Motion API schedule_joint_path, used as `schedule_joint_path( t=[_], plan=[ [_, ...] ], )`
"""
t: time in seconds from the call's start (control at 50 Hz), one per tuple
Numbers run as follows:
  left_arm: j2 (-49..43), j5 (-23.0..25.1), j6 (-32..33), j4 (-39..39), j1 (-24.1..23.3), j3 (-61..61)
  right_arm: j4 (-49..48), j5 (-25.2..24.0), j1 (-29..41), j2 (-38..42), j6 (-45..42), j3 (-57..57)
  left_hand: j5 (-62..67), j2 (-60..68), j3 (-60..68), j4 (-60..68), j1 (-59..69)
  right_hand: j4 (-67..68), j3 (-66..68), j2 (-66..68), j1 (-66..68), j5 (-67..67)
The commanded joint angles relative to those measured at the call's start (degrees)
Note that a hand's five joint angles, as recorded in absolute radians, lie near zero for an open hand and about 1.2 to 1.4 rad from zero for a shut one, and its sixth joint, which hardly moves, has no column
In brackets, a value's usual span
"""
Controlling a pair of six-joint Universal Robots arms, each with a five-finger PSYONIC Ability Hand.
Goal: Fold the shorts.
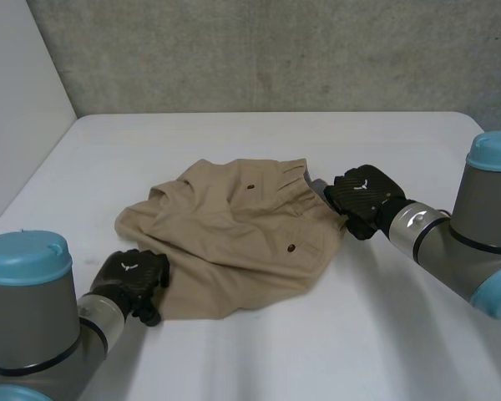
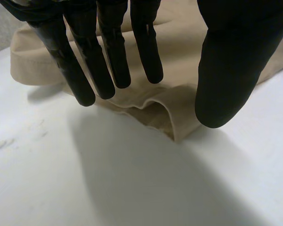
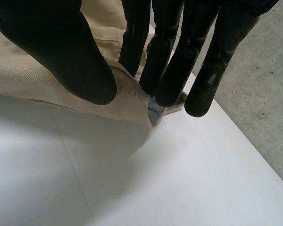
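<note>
White table [image 1: 384, 334], smooth and matte. Grey mottled concrete wall [image 1: 275, 50] beyond it.

Tan twill shorts [image 1: 234, 234], rumpled, lie in a loose heap between the two hands. Two small dark buttons [image 1: 291, 247] sit on the flaps.

Left hand [image 1: 132, 277] is at the heap's near edge. Its fingers [image 2: 108, 52] are straight and spread, relaxed over a rippled hem [image 2: 174, 120], grasping nothing.

Right hand [image 1: 363, 196] is at the opposite edge. Thumb [image 3: 61, 47] and straight fingers pinch a lifted fold of cloth [image 3: 19, 80], with grey lining [image 3: 154, 110] showing at the fingertips.
</note>
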Motion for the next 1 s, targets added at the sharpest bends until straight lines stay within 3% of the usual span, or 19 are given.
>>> schedule_joint_path(
  t=[0.02, 0.1, 0.12, 0.2, 0.32, 0.44, 0.6, 0.78, 1.0],
  plan=[
    [-1.69, -0.07, 0.78, 3.27, 0.05, 0.25, 0.0, 0.1, -0.1, -0.02, -0.09, 0.61, 12.2, 12.02, 11.85, 12.06, 11.6, 11.93, 12.6, 12.84, 26.91, 14.82],
    [-2.31, -0.07, 1.75, 3.36, 0.05, 0.26, -0.09, 0.36, -0.1, -0.19, -0.01, 0.96, 40.91, 40.72, 40.55, 40.77, 40.31, 11.93, 12.6, 12.84, 26.91, 14.82],
    [-2.31, -0.07, 1.84, 3.36, 0.05, 0.17, -0.09, 0.45, -0.1, -0.19, -0.01, 0.96, 42.63, 42.45, 42.28, 42.49, 42.03, 11.93, 12.6, 12.84, 26.91, 14.82],
    [-1.26, -0.15, 2.1, 3.27, -0.56, 0.43, 0.17, 0.98, 0.07, -0.8, 0.08, 1.14, 42.65, 42.47, 42.29, 42.51, 42.05, 11.93, 12.6, 12.84, 26.91, 14.82],
    [8.22, -0.15, 2.81, 2.39, -0.39, 1.31, 0.79, 1.94, 0.42, -2.38, 0.52, 2.19, 42.65, 42.47, 42.29, 42.51, 42.05, 11.93, 12.6, 12.84, 26.91, 14.82],
    [24.28, 0.02, 2.72, -1.99, 1.27, 6.22, 2.98, 3.88, 0.34, -10.99, 4.47, 2.81, 42.65, 42.47, 42.29, 42.51, 42.05, 11.93, 12.6, 12.84, 26.91, 14.82],
    [35.99, 0.37, 2.1, -7.97, 3.04, 15.7, 3.42, 4.05, -0.1, -27.05, 12.29, 1.41, 42.65, 42.47, 42.29, 42.51, 42.05, 11.93, 12.6, 12.84, 26.91, 14.82],
    [42.15, 0.2, 0.88, -14.83, 2.86, 27.57, 10.61, 4.41, -0.98, -42.28, 16.52, -4.82, 42.65, 42.47, 42.29, 42.51, 42.05, 11.93, 12.6, 12.84, 26.91, 14.82],
    [42.78, 0.29, -2.47, -16.59, 2.77, 31.9, 18.89, 3.88, -4.49, -42.82, 16.08, -10.64, 42.65, 42.47, 42.29, 42.51, 42.05, 11.93, 12.6, 12.84, 26.91, 14.82]
  ],
)
